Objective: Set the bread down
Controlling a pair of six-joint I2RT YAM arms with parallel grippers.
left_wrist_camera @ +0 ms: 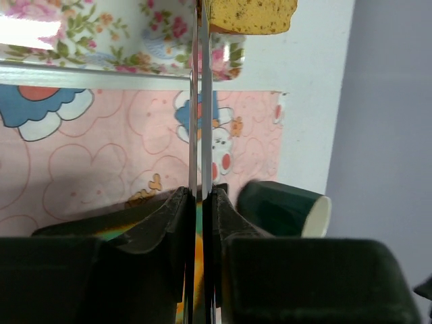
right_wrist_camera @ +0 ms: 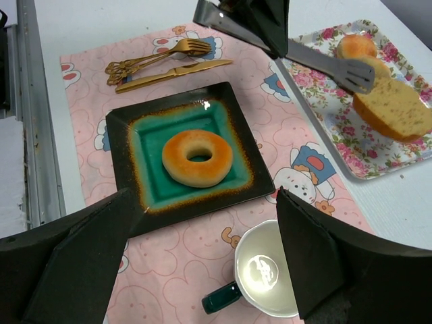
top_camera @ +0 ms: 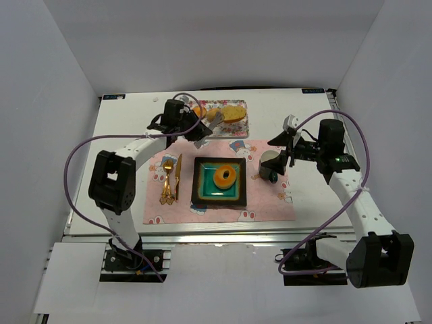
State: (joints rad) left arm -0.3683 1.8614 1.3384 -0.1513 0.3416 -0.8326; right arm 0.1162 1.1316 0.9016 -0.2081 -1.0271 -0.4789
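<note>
Now on the plate: a ring-shaped bun, orange-golden with paler sides and a dark centre hole, is laid flat on the teal middle of a dark-rimmed square plate.
Ring axis: the hole is turned upward; as the bun is round, no long axis is shown.
Oval roll: tan-brown and dark-flecked with a browner crust, it is found on the floral tray at the far side of the desk, beside a small round bun.
Roll axis: in the top view its length is laid along the tray's long side, left to right.
Left arm: it is stretched forward from its base over the pink placemat, and its wrist is set at the tray's near left corner.
Left pincer: it is pressed onto metal tongs, whose two blades are squeezed nearly together. The tong tips are set at the roll's edge; whether the roll is gripped cannot be told.
Right arm: it is bent in from the right, and its wrist is held above a dark green mug just right of the plate.
Right pincer: it is spread wide, and nothing is held.
</note>
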